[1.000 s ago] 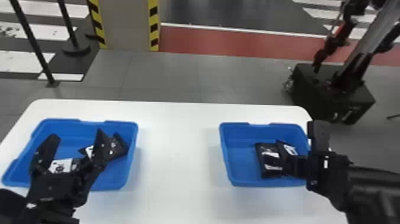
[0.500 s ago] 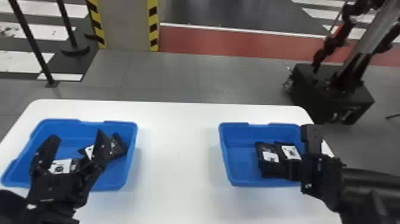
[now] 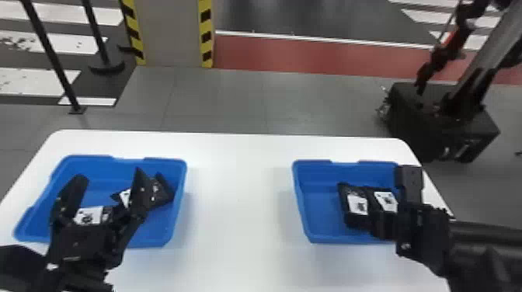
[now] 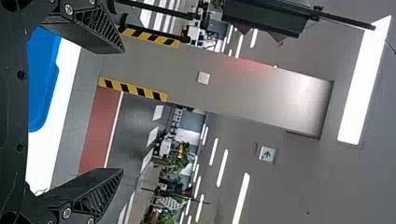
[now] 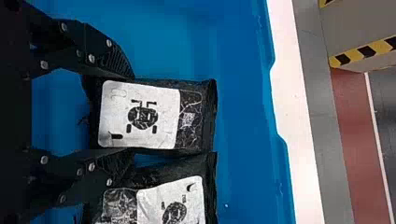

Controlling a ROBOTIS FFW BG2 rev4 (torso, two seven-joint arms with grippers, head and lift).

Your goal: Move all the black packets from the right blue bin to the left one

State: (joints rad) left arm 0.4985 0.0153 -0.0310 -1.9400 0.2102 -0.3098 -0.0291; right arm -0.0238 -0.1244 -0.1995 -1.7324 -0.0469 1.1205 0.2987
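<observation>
HEAD: white table (image 3: 240, 217) bears both bins | we log black packets (image 3: 158, 192) in left blue bin (image 3: 178, 194), two in right blue bin (image 3: 302, 209), right gripper (image 3: 413, 221) at these | LEFT WRIST: left gripper (image 3: 109, 174) wide, unloaded | RIGHT WRIST: two packets side by side; we cannot tell grip state

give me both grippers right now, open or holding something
Left gripper: open, holding nothing.
Right gripper: still closing on a black packet, with its fingers around it, in the right blue bin.
</observation>
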